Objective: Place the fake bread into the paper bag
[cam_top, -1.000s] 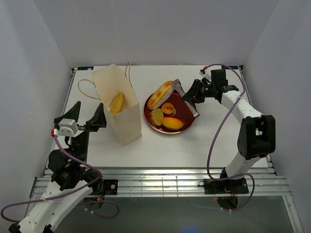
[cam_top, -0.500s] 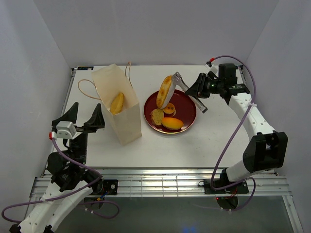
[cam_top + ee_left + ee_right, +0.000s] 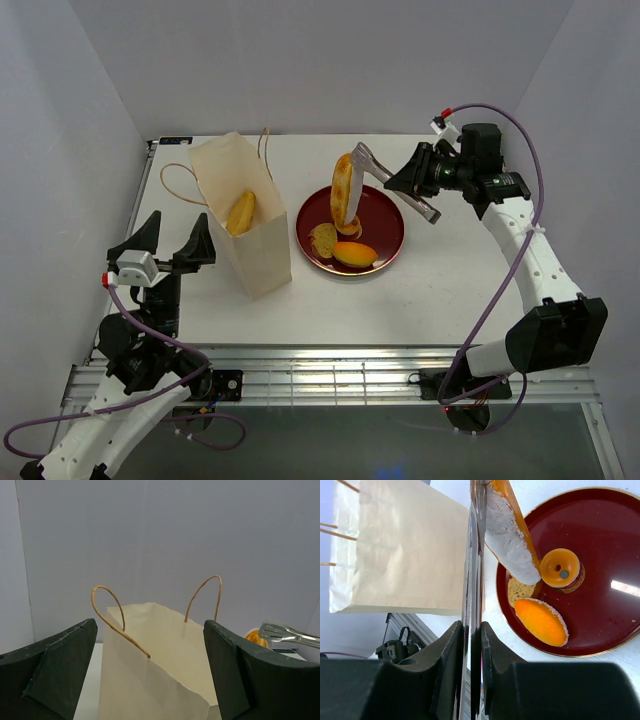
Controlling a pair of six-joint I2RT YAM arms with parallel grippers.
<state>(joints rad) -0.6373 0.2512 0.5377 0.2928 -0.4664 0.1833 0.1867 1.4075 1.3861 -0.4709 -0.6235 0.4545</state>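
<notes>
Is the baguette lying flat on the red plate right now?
No, the baguette stands tilted up, pinched in the tongs over the plate.

Can't make out a single word, number or logo in any view. Closest to it: a small gold mark [image 3: 576,576] at the middle of the dark-red plate [image 3: 600,535], peeking out at about 4 o'clock from under the ring donut [image 3: 560,568]. Too small and too covered to tell whether it's lettering or just ornament.
</notes>
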